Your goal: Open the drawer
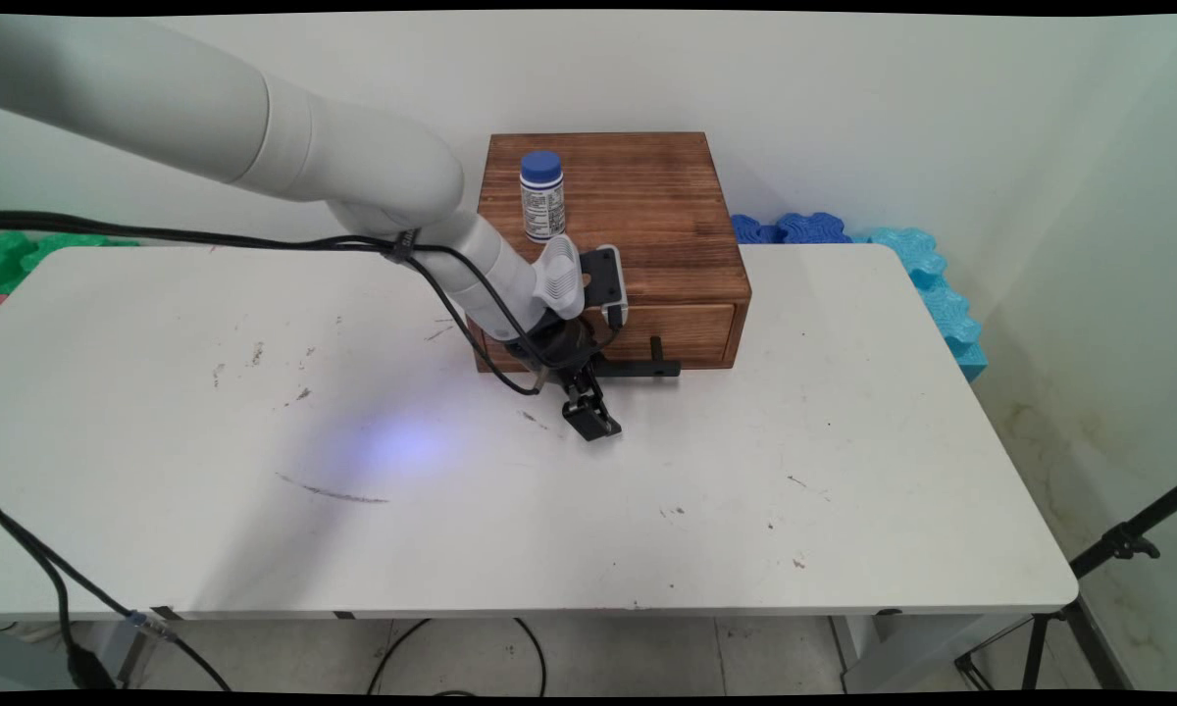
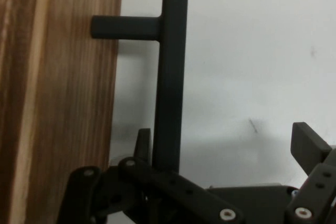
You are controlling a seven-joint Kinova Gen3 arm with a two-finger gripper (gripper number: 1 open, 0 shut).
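**One black handle, jaws spread around it**

One drawer handle (image 2: 169,77), a stiff black bar on short posts, stands off the front of the wooden box (image 1: 638,211) on the white bench (image 1: 844,441). The gripper (image 2: 220,153) has its jaws released, one finger (image 2: 310,148) well clear and the other close beside the bar. The bar looks rigid and fairly smooth; its middle seems the soundest hold. A light pill bottle (image 1: 541,196) stands on the box top.

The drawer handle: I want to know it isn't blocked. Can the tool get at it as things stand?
Probably yes. The tool is open right at the black handle of the wooden box, one finger either side, nothing between.
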